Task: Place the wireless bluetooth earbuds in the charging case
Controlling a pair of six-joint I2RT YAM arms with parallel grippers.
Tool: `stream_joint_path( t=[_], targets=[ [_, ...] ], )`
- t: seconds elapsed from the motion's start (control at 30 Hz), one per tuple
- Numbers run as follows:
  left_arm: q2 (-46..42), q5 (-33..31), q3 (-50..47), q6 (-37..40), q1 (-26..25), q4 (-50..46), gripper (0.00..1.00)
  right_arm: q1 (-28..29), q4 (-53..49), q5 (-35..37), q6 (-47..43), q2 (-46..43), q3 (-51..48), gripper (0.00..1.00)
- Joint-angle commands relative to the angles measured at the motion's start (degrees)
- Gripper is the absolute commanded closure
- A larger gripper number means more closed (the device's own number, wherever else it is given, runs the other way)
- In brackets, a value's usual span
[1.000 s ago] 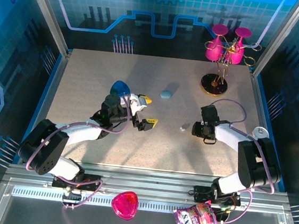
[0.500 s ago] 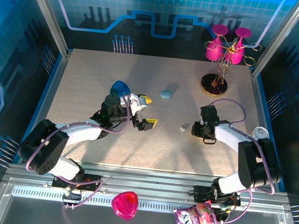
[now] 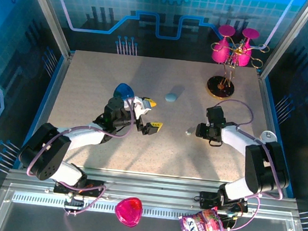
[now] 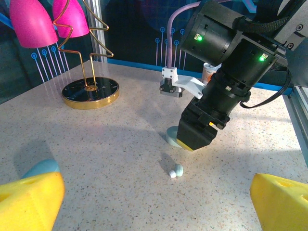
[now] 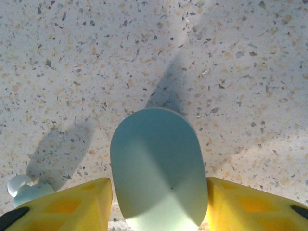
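Right gripper (image 3: 198,133) shifts slightly toward frame left in the top view, closing around the pale-blue charging case (image 5: 156,163), which now sits near the earbuds (image 4: 175,171). Left gripper (image 3: 152,115) waits at centre-left, spread wide and empty.

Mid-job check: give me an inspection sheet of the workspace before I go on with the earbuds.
Surface: speckled table, no spills seen.
Job's things: charging case between the right fingers; earbuds loose on the table beside it; second oval case lying apart.
Clutter: blue piece by the left arm; gold stand holding pink glasses.
Grippers: left gripper open, empty; right gripper closing around the charging case.
Cables: purple cable looped above the right arm.
Surroundings: pink item and snack pack at the front rail.
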Motion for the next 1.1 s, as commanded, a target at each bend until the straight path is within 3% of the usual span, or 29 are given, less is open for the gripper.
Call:
stream_joint_path(
  t=[0.0, 0.2, 0.33, 0.63, 0.77, 0.97, 1.07],
  targets=[
    [-0.21, 1.09, 0.02, -0.31, -0.45, 1.38, 0.01, 0.29, -0.82, 0.39, 0.16, 1.72, 1.63, 0.5],
    [-0.37, 0.98, -0.16, 0.02, -0.37, 1.19, 0.01, 0.25, -1.18, -0.28, 0.16, 2.49, 1.48, 0.51],
    [-0.02, 0.98, -0.16, 0.02, -0.37, 1.26, 0.01, 0.22, -1.34, -0.46, 0.12, 2.01, 1.13, 0.59],
    [0.59, 1.39, 0.1, -3.48, 0.06, 2.82, 0.01, 1.22, -4.57, -2.67, -2.95, -3.81, 1.9, 0.62],
    [0.82, 3.51, -0.33, -8.1, 1.67, 6.58, 0.01, 2.67, -4.55, -9.31, -8.83, -7.58, 2.52, 0.63],
    [2.23, 14.14, 0.49, -17.36, 6.15, 11.81, 0.01, 6.88, -11.43, -18.39, -20.22, -9.83, 9.38, 0.63],
    [2.24, 16.23, 0.22, -18.47, 6.89, 12.9, 0.01, 10.07, -15.09, -21.02, -26.91, -10.07, 14.18, 0.62]
  ],
)
